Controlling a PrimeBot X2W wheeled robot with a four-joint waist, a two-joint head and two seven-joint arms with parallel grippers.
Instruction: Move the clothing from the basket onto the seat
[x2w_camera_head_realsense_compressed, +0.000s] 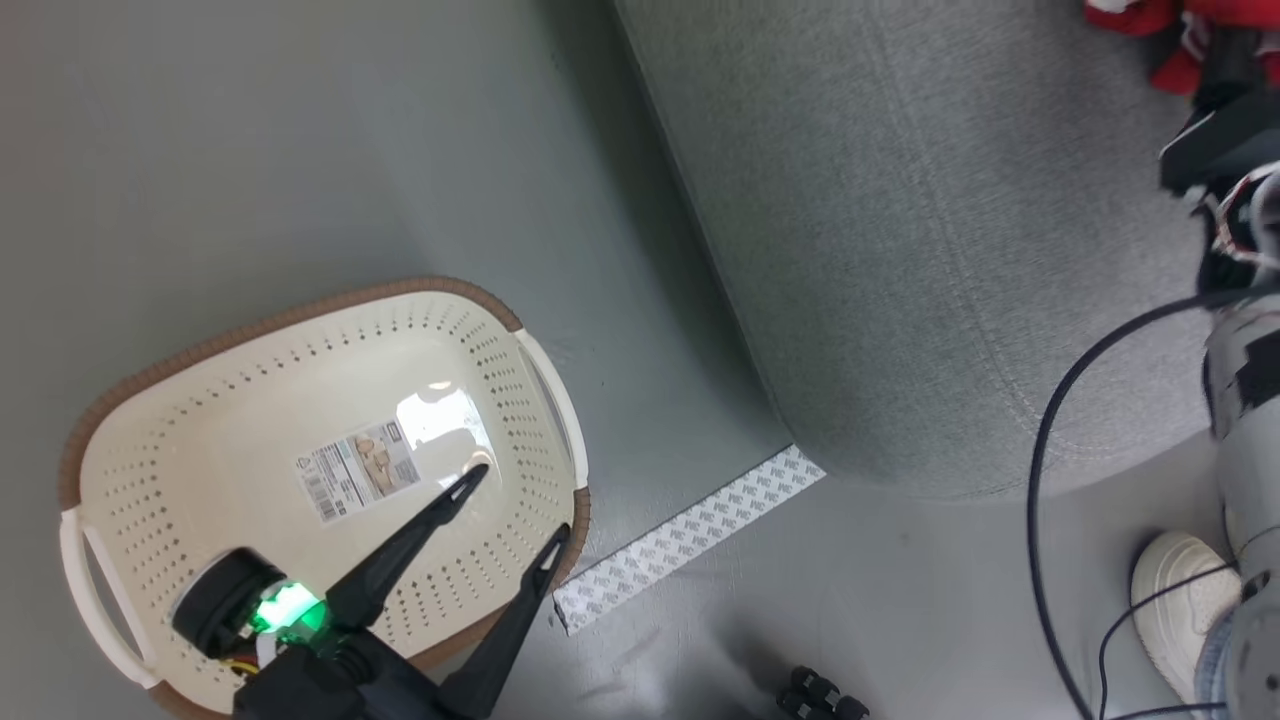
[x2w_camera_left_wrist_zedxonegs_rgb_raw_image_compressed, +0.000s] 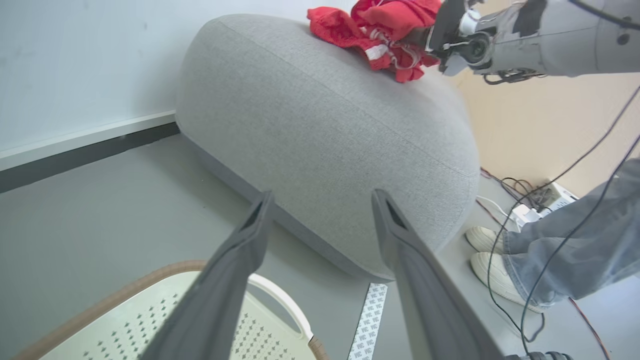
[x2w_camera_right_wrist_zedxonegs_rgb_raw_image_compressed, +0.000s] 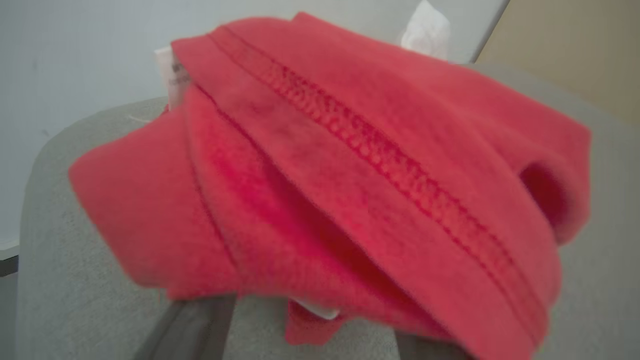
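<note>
With the left claw (x2w_camera_head_realsense_compressed: 520, 500) spread wide over the empty basket (x2w_camera_head_realsense_compressed: 180, 430) beside the seat (x2w_camera_head_realsense_compressed: 900, 250), the risk sits atop the seat: the clothing (x2w_camera_left_wrist_zedxonegs_rgb_raw_image_compressed: 385, 20) drapes over the right claw's (x2w_camera_right_wrist_zedxonegs_rgb_raw_image_compressed: 305, 335) parted fingers, so it may snag and be dragged off.

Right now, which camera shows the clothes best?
Left wrist view: the clothes show as a nearly whole red heap on the sofa. The head view catches a red edge at its top right corner; the right wrist view gives a blurred close-up.
</note>
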